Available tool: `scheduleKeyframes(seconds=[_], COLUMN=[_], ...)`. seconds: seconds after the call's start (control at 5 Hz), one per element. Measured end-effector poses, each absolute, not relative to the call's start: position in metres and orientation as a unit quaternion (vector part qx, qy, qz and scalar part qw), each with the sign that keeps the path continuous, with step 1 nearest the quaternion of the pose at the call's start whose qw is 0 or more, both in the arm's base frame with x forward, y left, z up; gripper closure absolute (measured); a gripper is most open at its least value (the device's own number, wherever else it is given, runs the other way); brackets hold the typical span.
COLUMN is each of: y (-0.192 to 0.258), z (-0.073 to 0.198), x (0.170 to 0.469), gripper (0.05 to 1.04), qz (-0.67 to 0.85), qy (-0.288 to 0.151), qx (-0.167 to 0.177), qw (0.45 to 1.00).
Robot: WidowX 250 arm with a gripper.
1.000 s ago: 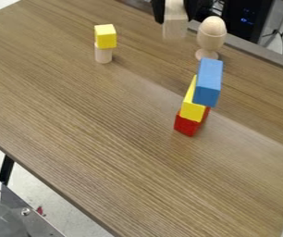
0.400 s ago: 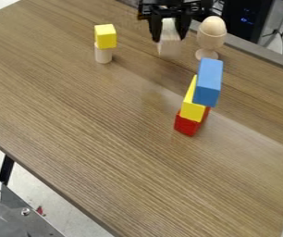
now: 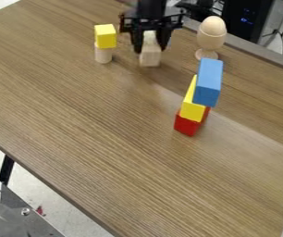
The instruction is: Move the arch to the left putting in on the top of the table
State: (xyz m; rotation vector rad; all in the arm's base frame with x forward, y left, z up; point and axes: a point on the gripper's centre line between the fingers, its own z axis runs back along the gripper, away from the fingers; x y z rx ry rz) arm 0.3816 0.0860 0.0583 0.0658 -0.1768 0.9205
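Observation:
At the upper middle of the table, the black gripper (image 3: pixel 150 48) hangs down, shut on a pale wooden block (image 3: pixel 150 57). One finger is on each side of the block's upper part, and its lower end shows below the fingertips. No arch shape can be made out from this side. The block is right of the small yellow-topped stack and left of the wooden egg. I cannot tell whether its bottom touches the table (image 3: pixel 95 139).
A yellow cube (image 3: pixel 106 36) sits on a pale cylinder (image 3: pixel 103 54). To the right, a wooden egg (image 3: pixel 212 27) stands in a cup (image 3: pixel 209 42). Nearer the front, a blue block (image 3: pixel 208 82) tops a yellow piece (image 3: pixel 193 107) and a red block (image 3: pixel 187 125).
The gripper has come left and down from the top edge near the egg, bringing the pale block with it. Both stacks and the egg have stayed put.

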Motion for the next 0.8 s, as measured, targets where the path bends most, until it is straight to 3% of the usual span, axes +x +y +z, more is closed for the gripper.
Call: scheduleKeyframes(seconds=[0.4, 0.6, 0.8], y=[0.098, 0.093, 0.094], z=[0.044, 0.039, 0.067], x=[0.376, 0.37, 0.364], gripper=[0.462, 0.167, 0.081], qz=[0.461, 0.453, 0.455], qy=[-0.07, -0.053, -0.077], qx=[0.0, -0.015, -0.04], qw=[0.885, 0.89, 0.886])
